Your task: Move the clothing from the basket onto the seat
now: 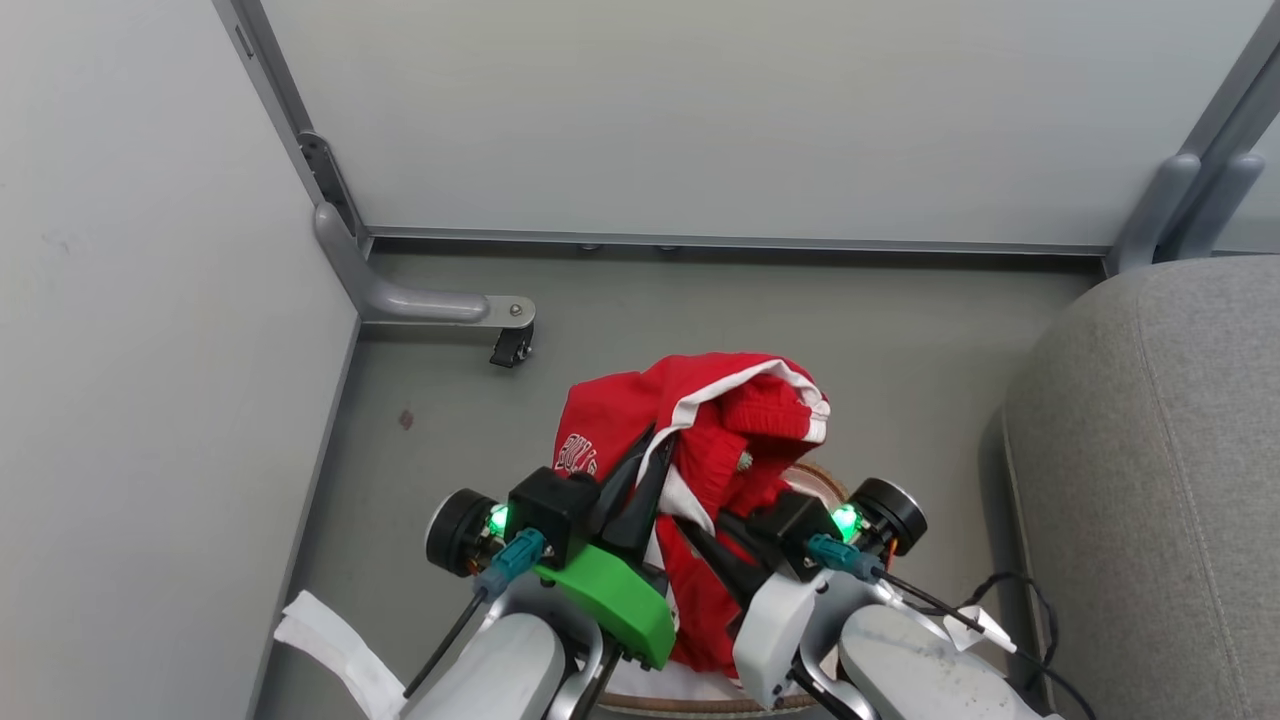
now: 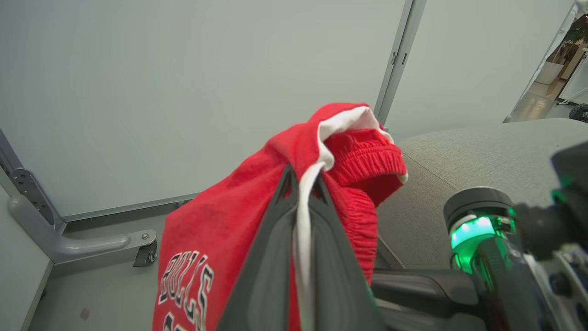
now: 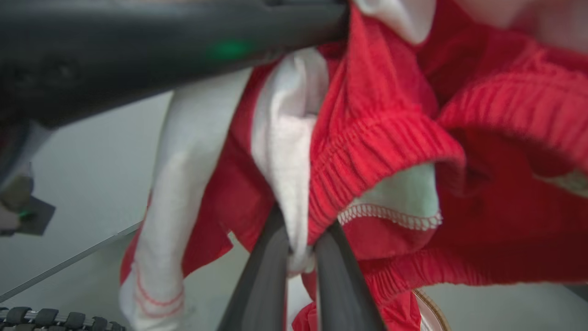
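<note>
- From the head we look steeply down at the floor [image 1: 700, 300].
- Our left wrist camera looks along the left gripper [image 2: 302, 177] toward the pale wall panel.
- Our right wrist camera sits close against the red garment [image 3: 390, 115], shared by all views.

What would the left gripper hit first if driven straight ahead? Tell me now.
The red garment: the left gripper has its jaws shut on its white edge, and the bunched cloth sits right ahead. Past it, probably the pale wall panel, though depth is unclear.
</note>
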Motion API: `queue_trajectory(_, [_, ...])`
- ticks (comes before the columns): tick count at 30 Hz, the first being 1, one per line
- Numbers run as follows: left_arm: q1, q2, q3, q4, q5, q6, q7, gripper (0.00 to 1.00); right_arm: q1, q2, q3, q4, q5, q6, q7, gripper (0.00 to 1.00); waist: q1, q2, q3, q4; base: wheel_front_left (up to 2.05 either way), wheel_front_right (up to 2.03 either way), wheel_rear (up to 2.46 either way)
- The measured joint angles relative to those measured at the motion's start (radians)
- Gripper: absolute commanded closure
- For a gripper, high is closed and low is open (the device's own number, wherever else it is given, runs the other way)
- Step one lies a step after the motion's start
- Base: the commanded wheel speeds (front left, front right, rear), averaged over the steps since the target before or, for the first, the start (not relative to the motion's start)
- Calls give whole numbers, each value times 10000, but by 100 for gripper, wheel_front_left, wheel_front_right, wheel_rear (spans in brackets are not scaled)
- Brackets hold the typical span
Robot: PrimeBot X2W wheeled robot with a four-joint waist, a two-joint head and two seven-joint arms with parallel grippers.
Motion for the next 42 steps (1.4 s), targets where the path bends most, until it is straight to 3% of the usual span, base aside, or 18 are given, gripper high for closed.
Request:
queue_trajectory(13, [0,-2,121,107,169,77,48,100,353,23,-451,514,-63,0,-31,100,0,0,-5,-213,0,0,0])
queue_trajectory(14, [0,-2,151,104,196,79,48,71,391,29,-535,462,-100,0,-31,100,0,0,-3,-242,0,0,0])
queue_trajectory(15, [1,-2,194,94,230,81,48,14,409,23,-596,385,-148,2,-31,100,0,0,-5,-271,0,0,0])
queue_trajectory(16, [4,-6,234,90,267,98,48,0,439,19,-709,245,-234,2,-29,100,0,0,-9,-313,0,0,0])
queue_trajectory(26, [329,-2,1221,270,1076,71,-8,0,1211,-12,-1542,-1292,-608,0,-21,100,0,0,-15,-1320,0,0,0])
queue_trajectory(42, [885,-4,2675,297,2015,-416,-6,0,2159,-21,-2823,-2982,-1030,0,-21,100,0,1,103,-4782,0,0,0])
